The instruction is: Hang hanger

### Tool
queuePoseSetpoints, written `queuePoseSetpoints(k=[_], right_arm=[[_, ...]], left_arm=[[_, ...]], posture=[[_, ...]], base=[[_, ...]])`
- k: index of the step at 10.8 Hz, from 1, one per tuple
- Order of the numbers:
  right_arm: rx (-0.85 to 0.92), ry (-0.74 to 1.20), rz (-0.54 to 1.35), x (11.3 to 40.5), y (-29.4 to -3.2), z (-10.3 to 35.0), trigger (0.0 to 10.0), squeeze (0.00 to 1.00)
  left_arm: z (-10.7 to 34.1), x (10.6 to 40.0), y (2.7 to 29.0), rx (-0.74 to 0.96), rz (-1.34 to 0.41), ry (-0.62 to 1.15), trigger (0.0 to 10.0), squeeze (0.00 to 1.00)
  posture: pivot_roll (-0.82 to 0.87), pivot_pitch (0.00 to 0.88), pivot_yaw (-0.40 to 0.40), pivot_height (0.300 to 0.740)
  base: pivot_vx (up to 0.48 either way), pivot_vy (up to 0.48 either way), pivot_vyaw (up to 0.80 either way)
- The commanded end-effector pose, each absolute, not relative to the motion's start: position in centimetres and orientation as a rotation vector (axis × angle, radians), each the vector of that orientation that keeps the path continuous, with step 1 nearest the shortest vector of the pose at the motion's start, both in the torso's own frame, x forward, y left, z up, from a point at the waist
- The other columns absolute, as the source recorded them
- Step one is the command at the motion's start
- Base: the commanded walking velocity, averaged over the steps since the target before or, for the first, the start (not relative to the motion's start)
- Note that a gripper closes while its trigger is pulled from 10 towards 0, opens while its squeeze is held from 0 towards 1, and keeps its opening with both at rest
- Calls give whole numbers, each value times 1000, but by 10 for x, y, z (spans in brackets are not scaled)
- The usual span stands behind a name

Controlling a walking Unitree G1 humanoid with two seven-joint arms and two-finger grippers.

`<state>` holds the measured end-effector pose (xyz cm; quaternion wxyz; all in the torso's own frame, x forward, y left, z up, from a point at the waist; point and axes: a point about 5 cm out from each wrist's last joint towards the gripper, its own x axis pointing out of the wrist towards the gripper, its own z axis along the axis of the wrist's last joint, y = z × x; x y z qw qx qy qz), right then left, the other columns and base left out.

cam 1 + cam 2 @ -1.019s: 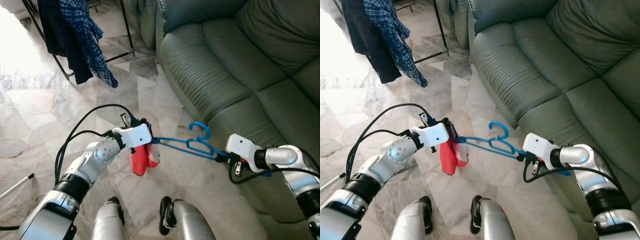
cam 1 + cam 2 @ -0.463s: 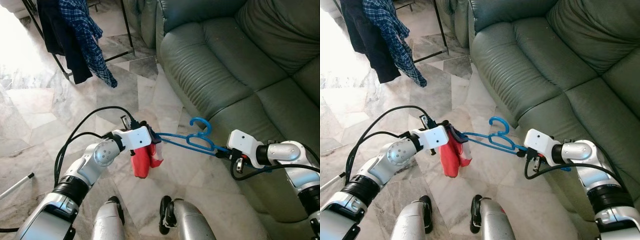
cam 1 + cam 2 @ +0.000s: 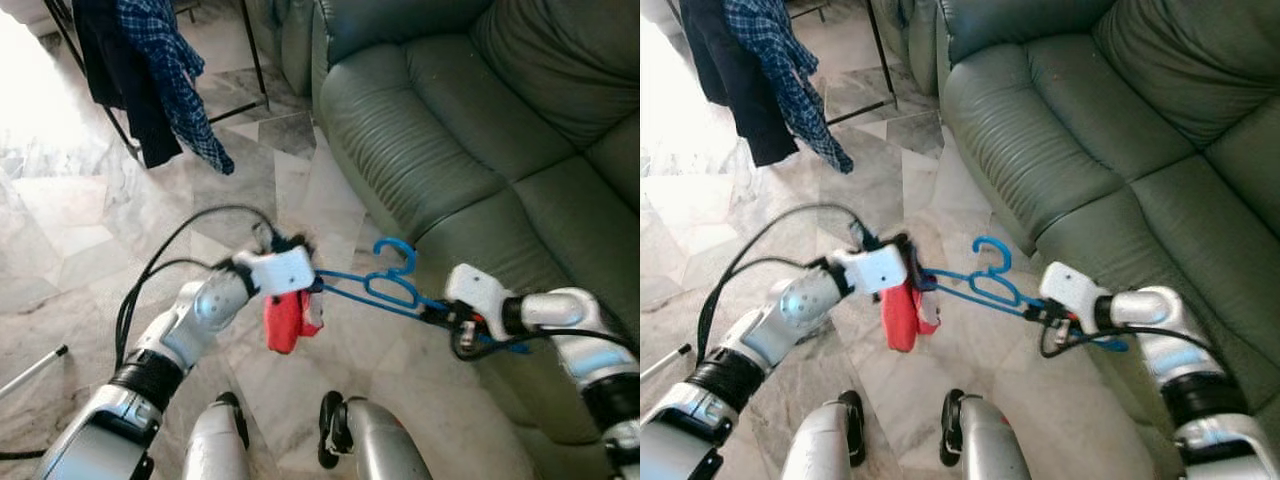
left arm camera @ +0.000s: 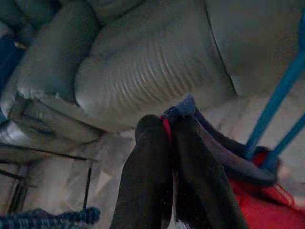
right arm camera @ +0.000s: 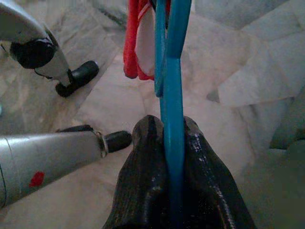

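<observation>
Both arms are silver metal with rounded, polished joint housings; the left arm [image 3: 185, 325] has a black ribbed band near its forearm; the right arm [image 3: 560, 315] has a similar dark collar. Each wrist ends in a white boxy block; black cables loop from both. The left gripper [image 4: 164, 143] and right gripper [image 5: 167, 131] have dull black, tapering fingers. The silver legs end in black feet [image 3: 330, 430]; one limb bears a small red mark [image 5: 35, 179].
</observation>
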<state>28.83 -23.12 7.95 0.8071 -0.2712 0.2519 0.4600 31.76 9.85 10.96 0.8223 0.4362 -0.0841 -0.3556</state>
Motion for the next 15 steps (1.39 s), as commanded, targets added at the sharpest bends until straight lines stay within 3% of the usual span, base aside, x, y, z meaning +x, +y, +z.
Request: queuePoseSetpoints(k=[1, 5, 6, 7, 8, 9, 10, 12, 14, 15], right_arm=[[-553, 557, 970, 287, -229, 71, 10000, 0], [-462, 498, 750, 311, -207, 59, 10000, 0], [-451, 490, 652, 318, -207, 58, 10000, 0], [-365, 459, 440, 329, -215, 62, 10000, 0], [-107, 369, 114, 341, -236, 75, 10000, 0], [53, 314, -9, 344, -245, 82, 10000, 0], [324, 170, -188, 350, -261, 100, 10000, 0], [431, 36, -227, 360, -259, 121, 10000, 0], [549, -156, -128, 377, -244, 162, 10000, 0], [697, -360, 233, 392, -202, 218, 10000, 0]], left_arm=[[121, 315, 89, 900, -777, -226, 10000, 0], [142, 305, 66, 813, -830, -307, 10000, 0], [145, 303, 62, 800, -825, -318, 10000, 0], [145, 303, 66, 818, -805, -304, 10000, 0], [144, 306, 74, 830, -784, -290, 10000, 0], [145, 306, 75, 821, -778, -285, 10000, 0], [136, 306, 75, 851, -785, -267, 10000, 0], [123, 304, 71, 846, -804, -237, 10000, 0], [118, 299, 57, 791, -851, -231, 10000, 0], [104, 293, 45, 750, -899, -184, 10000, 0]], posture=[[-60, 285, -76, 740], [-57, 277, -77, 740], [-52, 272, -78, 740], [-49, 267, -82, 740], [-52, 261, -88, 740], [-46, 257, -90, 740], [-47, 255, -89, 740], [-49, 228, -85, 740], [-43, 206, -79, 740], [-42, 194, -76, 740]], base=[[0, 0, 0], [0, 0, 0], [0, 0, 0], [0, 0, 0], [0, 0, 0], [0, 0, 0], [0, 0, 0], [0, 0, 0], [0, 0, 0], [0, 0, 0]])
